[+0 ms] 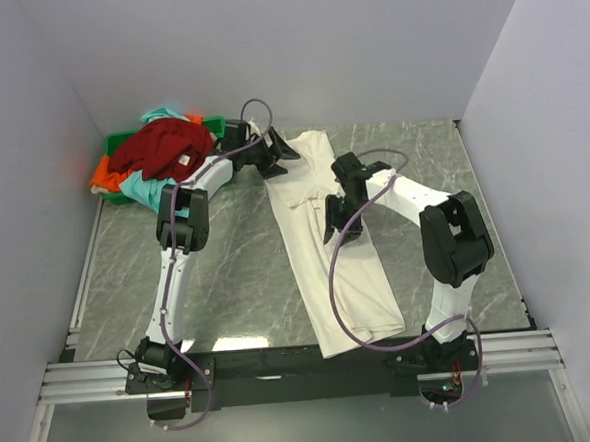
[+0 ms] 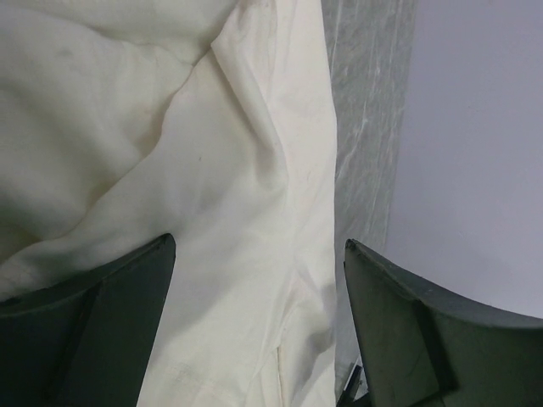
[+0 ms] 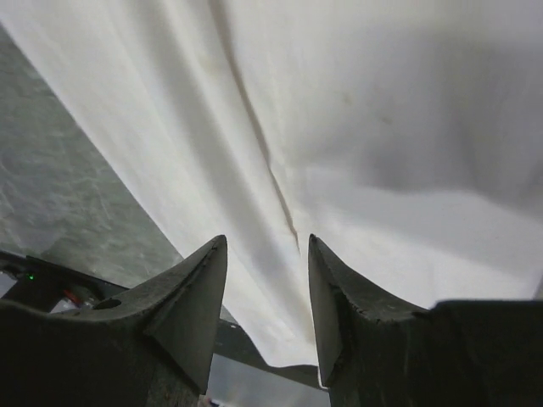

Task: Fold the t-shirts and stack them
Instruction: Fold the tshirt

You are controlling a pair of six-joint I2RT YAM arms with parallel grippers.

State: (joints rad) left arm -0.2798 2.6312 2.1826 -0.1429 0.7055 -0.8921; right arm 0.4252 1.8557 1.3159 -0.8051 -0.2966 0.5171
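The cream-white t-shirt (image 1: pixel 328 241) lies as a strip mid-tabletop, the left gripper (image 1: pixel 276 154) and right gripper (image 1: pixel 337 214) spread empty over it, and the other t-shirts (image 1: pixel 162 149) are heaped unfolded in the far-left corner.

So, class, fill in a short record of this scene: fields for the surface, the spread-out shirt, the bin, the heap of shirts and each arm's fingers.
surface: marbled table
cream-white shirt: folded into a long strip, lying flat mid-table
green bin: far left corner, holding the heap
heap: dark red shirt on top, teal shirt and orange shirt showing around it, all unfolded
left fingers: open, over the strip's far end
right fingers: open, above the strip's middle
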